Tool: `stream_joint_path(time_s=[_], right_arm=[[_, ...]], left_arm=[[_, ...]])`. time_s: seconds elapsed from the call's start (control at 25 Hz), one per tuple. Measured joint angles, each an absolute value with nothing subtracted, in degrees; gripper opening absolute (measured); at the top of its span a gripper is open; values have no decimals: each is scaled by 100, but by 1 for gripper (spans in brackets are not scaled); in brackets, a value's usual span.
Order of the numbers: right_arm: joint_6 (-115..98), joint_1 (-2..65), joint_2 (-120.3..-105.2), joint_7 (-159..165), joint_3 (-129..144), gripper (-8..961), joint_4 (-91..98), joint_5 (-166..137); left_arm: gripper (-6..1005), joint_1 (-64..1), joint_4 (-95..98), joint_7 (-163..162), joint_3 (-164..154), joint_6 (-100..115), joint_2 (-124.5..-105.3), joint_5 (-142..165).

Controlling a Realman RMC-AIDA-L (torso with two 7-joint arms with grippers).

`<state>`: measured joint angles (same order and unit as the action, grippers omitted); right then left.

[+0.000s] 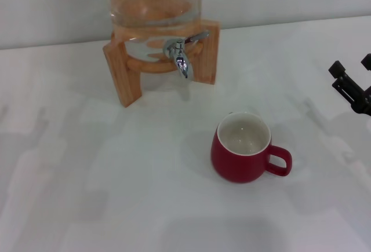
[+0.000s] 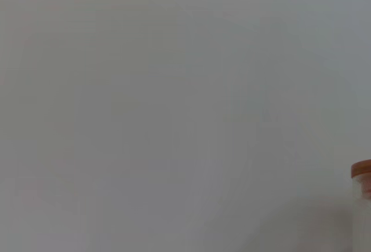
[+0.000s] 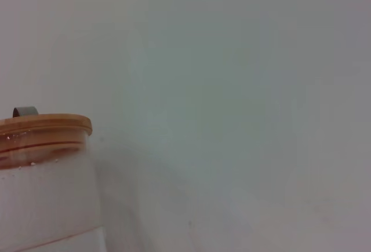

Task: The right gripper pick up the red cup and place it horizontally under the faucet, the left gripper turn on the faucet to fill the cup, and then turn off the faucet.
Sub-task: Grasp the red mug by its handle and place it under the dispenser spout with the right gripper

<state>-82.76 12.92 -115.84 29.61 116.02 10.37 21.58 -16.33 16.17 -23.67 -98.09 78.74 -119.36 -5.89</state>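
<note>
Fingers of the right gripper (image 1: 352, 78) stand spread and empty at three o'clock of the head view, well apart from the red cup (image 1: 244, 148), upright at five o'clock of the faucet (image 1: 181, 55). Left gripper unseen. Risks: a claw catching the rounded wall or the three-o'clock handle could tip or shove the cup

One red cup (image 1: 242, 149) — one faucet (image 1: 181, 55) — one jar (image 1: 153, 0).
</note>
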Motion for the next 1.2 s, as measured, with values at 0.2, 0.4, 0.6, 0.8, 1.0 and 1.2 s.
stream_joint_path(time_s=[0.2,0.4,0.6,0.8,1.0,1.2], right_arm=[[-8274,1297,-11584,2965,11602,859,1037,2168],[-8274,1300,-11584,2968,11602,859,1037,2168],[-8293,1297,-11584,2972,11697,859,1037,2162],[-8384,1218,-11583,3039,11868,858,1037,2158],[-8557,1070,-11562,3097,11983,858,1037,2157],[-8652,962,-11556,3105,12204,858,1036,2153]], left_arm=[[863,-1635,1617,-2365,-9796,7874,-11936,-588],[863,-1635,1617,-2366,-9794,7871,-11936,-588],[863,-1645,1617,-2373,-9804,7868,-11935,-588],[863,-1645,1617,-2383,-9807,7875,-11936,-588],[863,-1643,1617,-2389,-9809,7892,-11936,-589],[863,-1643,1617,-2390,-9811,7896,-11936,-577]])
